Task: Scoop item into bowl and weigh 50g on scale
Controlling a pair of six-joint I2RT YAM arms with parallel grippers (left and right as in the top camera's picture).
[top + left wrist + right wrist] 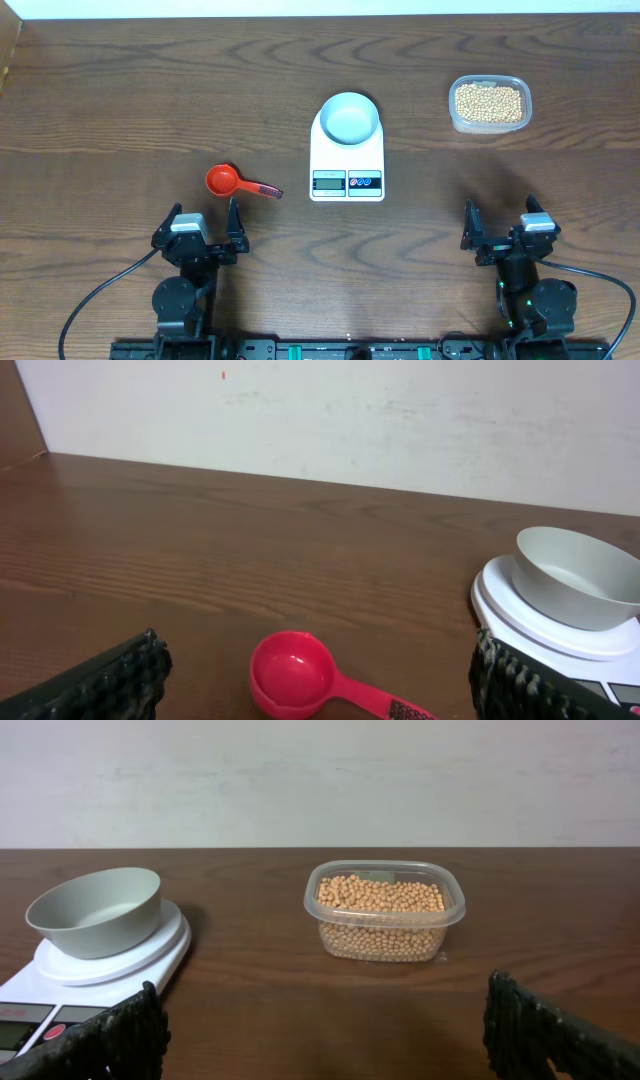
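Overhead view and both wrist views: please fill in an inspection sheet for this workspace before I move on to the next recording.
Surface: dark wood-grain table, no spills seen.
Job's things: empty bowl sits on the scale; soybeans fill a clear tub; empty red scoop lies left of the scale.
Clutter: nothing seen.
Grippers: left gripper and right gripper open, empty, at the near edge.
Cables: black cables trail from both wrists.
Surroundings: plain pale wall.

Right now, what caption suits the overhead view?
Empty bowl on scale, red scoop left, tub of beans right.
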